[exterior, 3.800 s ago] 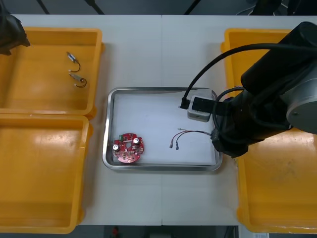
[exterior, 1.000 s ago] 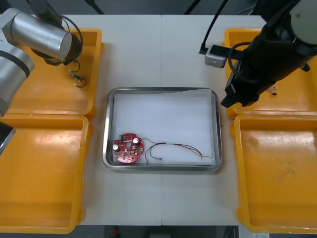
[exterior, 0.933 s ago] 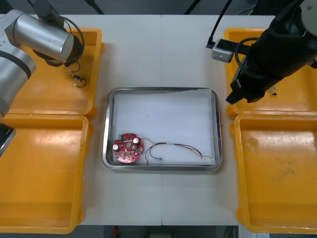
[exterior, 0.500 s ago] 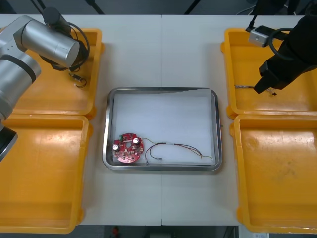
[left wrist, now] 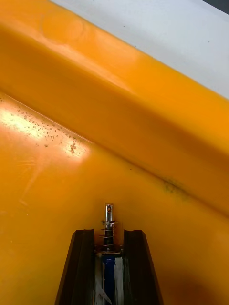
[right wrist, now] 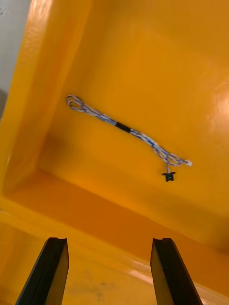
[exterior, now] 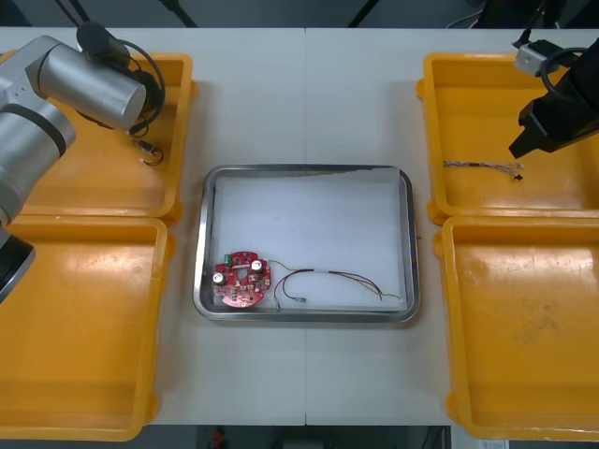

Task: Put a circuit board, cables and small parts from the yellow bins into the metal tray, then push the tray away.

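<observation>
Starting nearest, I see the red board [exterior: 241,279] at seven o'clock in the tray [exterior: 200,262], with a thin cable [exterior: 332,279] beside it. Farther out at ten o'clock, my left claw [left wrist: 109,234] pinches a small metal part [left wrist: 109,224] inside a yellow bin [left wrist: 95,71]. At two o'clock, my right claw [right wrist: 109,244] hangs wide above a blue-and-white cable [right wrist: 125,127].

The front camera looks steeply down over the table [exterior: 309,94]. The right wrist camera looks from well above at the twisted cable [right wrist: 126,127] ahead of its fingers [right wrist: 50,271], a cable the front view shares. The left wrist camera sits close behind the small metal part [left wrist: 109,224] between the left fingers [left wrist: 83,267], facing a bin wall [left wrist: 119,119].
</observation>
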